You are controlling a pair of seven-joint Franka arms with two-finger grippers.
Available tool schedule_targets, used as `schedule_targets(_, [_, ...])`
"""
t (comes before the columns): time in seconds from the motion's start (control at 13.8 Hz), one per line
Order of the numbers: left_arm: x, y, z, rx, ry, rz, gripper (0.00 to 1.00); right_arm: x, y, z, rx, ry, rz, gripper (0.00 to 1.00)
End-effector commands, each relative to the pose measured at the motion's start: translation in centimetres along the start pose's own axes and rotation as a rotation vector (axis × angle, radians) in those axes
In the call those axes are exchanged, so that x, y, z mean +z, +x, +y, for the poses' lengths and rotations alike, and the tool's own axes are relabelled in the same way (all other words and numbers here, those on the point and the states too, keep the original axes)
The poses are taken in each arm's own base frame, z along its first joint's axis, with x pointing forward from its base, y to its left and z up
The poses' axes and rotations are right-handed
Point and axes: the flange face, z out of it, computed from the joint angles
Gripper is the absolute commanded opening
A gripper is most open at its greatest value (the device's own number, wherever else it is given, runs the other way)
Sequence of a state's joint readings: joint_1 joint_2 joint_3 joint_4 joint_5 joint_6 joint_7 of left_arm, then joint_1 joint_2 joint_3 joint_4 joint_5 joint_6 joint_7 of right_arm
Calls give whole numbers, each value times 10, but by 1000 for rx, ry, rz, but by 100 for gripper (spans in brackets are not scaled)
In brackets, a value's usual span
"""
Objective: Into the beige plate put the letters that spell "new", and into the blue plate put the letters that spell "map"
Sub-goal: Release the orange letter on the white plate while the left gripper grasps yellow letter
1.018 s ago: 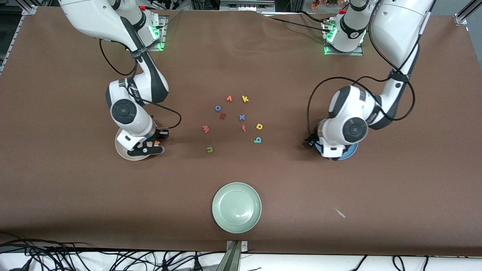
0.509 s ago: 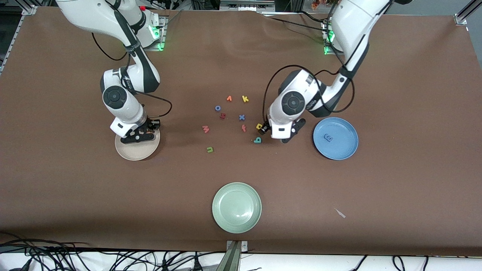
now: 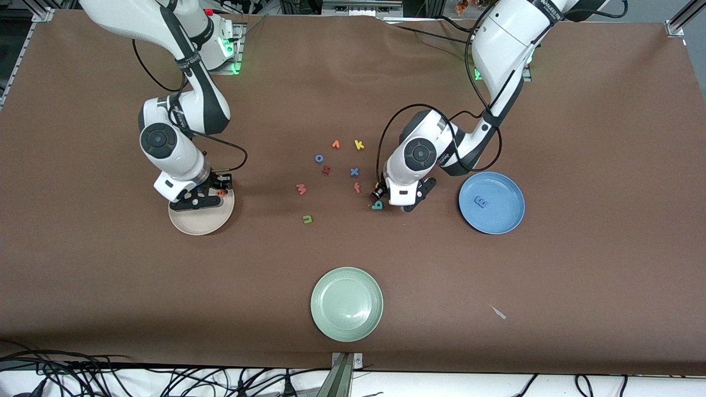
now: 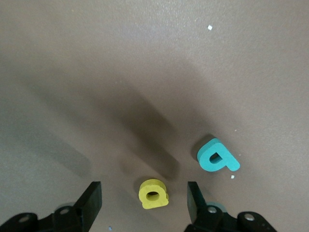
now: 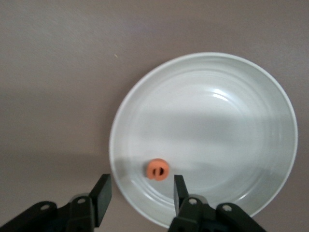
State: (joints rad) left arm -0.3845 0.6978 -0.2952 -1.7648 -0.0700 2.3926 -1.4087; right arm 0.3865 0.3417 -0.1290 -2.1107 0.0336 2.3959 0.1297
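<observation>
My right gripper (image 3: 199,199) hangs open just above the beige plate (image 3: 198,221), and the orange e (image 5: 158,169) lies loose in the plate (image 5: 217,125) ahead of its fingertips (image 5: 102,192). Open too, my left gripper (image 4: 142,205) straddles the yellow a (image 4: 153,194) on the table without touching it. The teal p (image 4: 217,155) lies just beside that, nearer the front camera (image 3: 378,205). The blue m (image 3: 481,202) rests in the blue plate (image 3: 499,218). The pinkish-red w (image 3: 301,189) and the green n (image 3: 307,219) lie on the table between the two arms.
Other letters are scattered mid-table: an orange v (image 3: 335,144), yellow k (image 3: 359,145), blue o (image 3: 319,158), dark red h (image 3: 326,170), blue x (image 3: 354,172) and red f (image 3: 357,188). A pale green plate (image 3: 346,304) sits near the front edge.
My left arm left the blue plate, with the m lying in it, and swung over to the yellow a. My right gripper opened and let the orange e drop into the beige plate.
</observation>
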Motion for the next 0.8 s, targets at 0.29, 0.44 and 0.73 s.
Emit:
schedule_targets(0.29, [14,-12,3,27,6,11,61,-5,0,-127,170,81,2,64])
schedule_targets(0.44, [12,-12,5,33,-10,14,41,7,-1,-156,218,82,20,64])
schedule_targets(0.73, [13,-19,7,45,-32,19,12,29,-11,-190,218,91,61,75])
